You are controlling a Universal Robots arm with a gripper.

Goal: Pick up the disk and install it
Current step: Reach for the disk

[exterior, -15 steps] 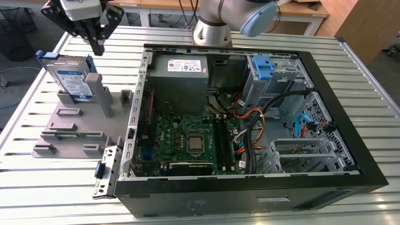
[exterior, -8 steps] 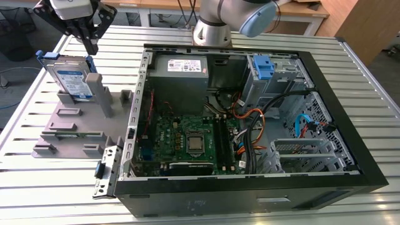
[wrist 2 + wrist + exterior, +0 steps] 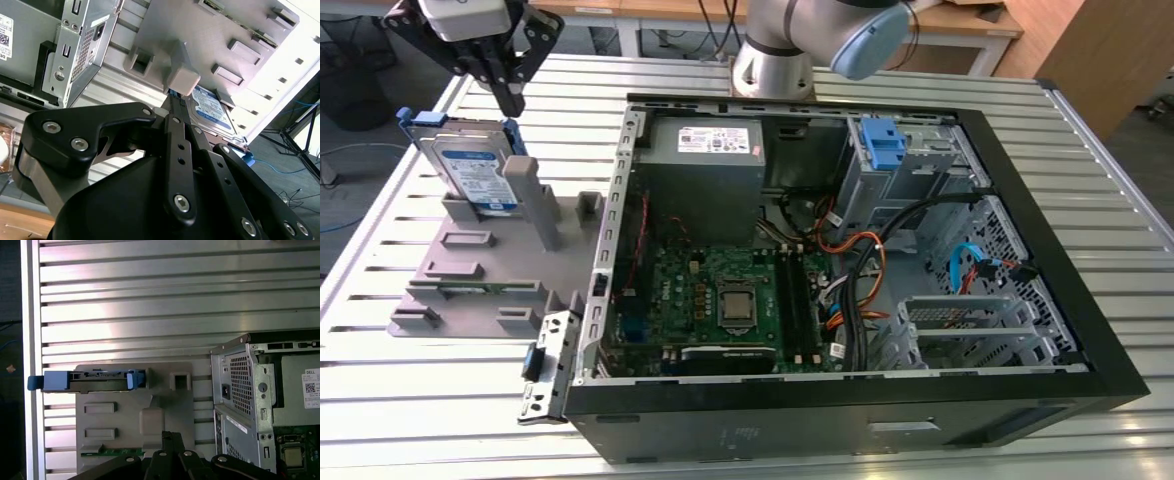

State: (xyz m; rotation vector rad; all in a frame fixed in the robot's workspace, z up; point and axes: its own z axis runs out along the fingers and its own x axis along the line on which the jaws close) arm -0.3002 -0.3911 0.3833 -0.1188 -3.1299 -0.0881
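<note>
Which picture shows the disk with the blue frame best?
The exterior view: the disk stands upright in the grey holder, label and blue frame showing. The first wrist view shows its thin edge from above; the second wrist view shows part of its label.

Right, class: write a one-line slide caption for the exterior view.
End effector poised over the disk, standing upright in a grey holder beside the open computer case.

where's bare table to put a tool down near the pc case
Bare table lies at the exterior view's lower left, beside the grey fixture, and at its right, past the case. Crowded: the fixture, with the gripper over the disk, and inside the case.
</note>
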